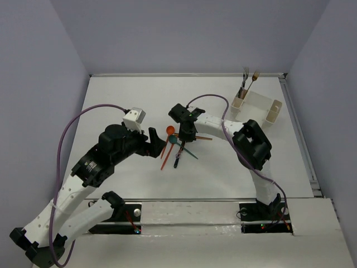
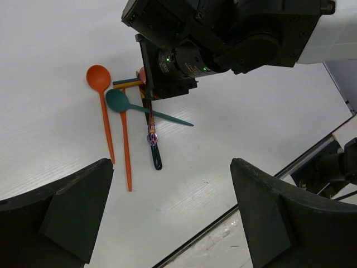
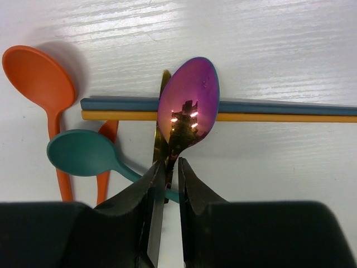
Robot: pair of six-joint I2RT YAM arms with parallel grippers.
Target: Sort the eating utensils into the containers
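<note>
The shiny purple metal spoon (image 3: 188,103) lay in the utensil pile at the middle of the white table (image 1: 223,167). Its bowl rested across a dark blue stick (image 3: 268,106) and a yellow-orange stick (image 3: 279,118), and your black right gripper (image 3: 172,167) was pinched on its neck. Just beside it lay a teal plastic spoon (image 3: 83,152) and an orange plastic spoon (image 3: 38,75). Your black left gripper (image 2: 170,184) hovered near the pile, fingers spread wide, holding nothing. Well apart, at the far right, stood the white translucent rectangular bin (image 1: 257,103), with a dark fork (image 1: 245,74) and a gold fork (image 1: 255,75) upright in its left tan cup (image 1: 238,106).
</note>
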